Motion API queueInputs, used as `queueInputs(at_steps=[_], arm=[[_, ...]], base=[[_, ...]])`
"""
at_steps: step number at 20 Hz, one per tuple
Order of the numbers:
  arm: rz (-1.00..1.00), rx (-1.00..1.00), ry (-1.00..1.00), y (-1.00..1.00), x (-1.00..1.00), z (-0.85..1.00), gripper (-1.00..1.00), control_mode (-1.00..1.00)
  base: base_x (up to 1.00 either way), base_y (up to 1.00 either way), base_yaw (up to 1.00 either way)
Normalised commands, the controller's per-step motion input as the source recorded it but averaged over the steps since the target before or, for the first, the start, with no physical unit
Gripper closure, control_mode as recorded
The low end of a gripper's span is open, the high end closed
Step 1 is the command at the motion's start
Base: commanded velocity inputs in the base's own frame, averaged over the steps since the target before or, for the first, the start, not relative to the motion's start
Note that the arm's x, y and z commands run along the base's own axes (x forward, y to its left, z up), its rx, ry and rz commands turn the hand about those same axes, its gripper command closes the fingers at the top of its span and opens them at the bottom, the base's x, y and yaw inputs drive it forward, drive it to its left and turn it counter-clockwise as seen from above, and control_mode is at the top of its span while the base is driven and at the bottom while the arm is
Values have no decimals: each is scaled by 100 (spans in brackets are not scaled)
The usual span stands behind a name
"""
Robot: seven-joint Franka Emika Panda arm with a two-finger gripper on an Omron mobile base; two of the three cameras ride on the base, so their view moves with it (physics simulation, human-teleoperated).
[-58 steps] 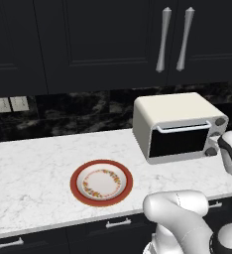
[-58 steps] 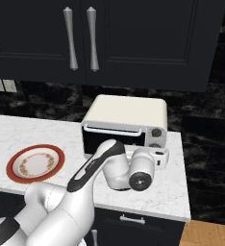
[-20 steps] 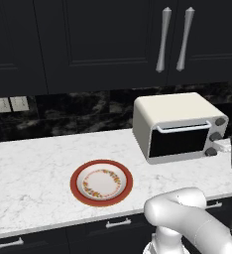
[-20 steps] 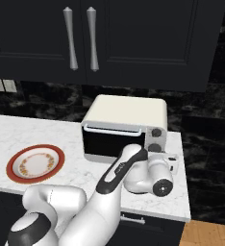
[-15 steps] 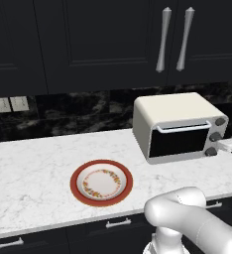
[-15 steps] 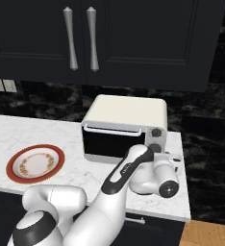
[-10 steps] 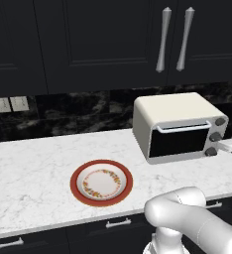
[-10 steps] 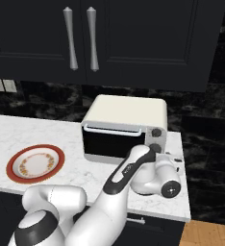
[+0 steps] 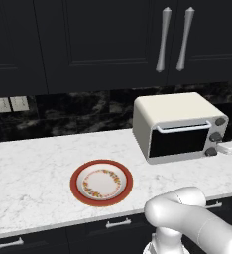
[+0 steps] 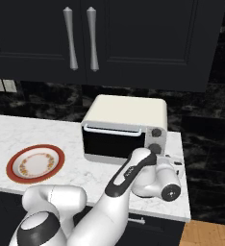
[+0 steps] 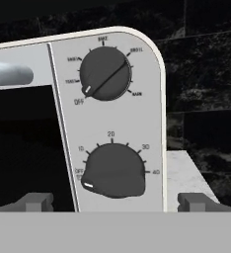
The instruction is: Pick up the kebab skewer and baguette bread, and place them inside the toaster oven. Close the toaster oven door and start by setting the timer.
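Here, left to right: the plate [image 9: 101, 182] sits bare, the oven [image 10: 125, 129] door [image 10: 113, 142] shut, and my fingers [image 11: 36, 202] spread wide before the timer knob [image 11: 113, 171], marked off. Setting it looks like all that's left; skewer and baguette unseen.

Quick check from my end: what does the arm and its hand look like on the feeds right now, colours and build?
The arm is glossy white with rounded, tube-like links and a dark grey band at one joint, which carries small pale lettering too small to read. No loose cables show. The hand is a white block by the toaster oven; its two small square fingertips look dark grey in the hand view.
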Motion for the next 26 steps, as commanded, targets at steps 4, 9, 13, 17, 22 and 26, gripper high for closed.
queueInputs(at_steps=[4, 9, 13, 17, 22, 26], arm=[[0, 0, 0, 1, 11, 0, -100, -100], [0, 0, 0, 7, 26, -2, -100, -100], [0, 0, 0, 4, 2, -9, -100, -100], [0, 0, 0, 0, 6, 0, -100, -100], [0, 0, 0, 0, 17, -1, -100, -100], [0, 0, 0, 0, 11, -13, -100, -100]], base=[[0, 0, 0], [0, 0, 0], [0, 0, 0], [0, 0, 0], [0, 0, 0], [0, 0, 0]])
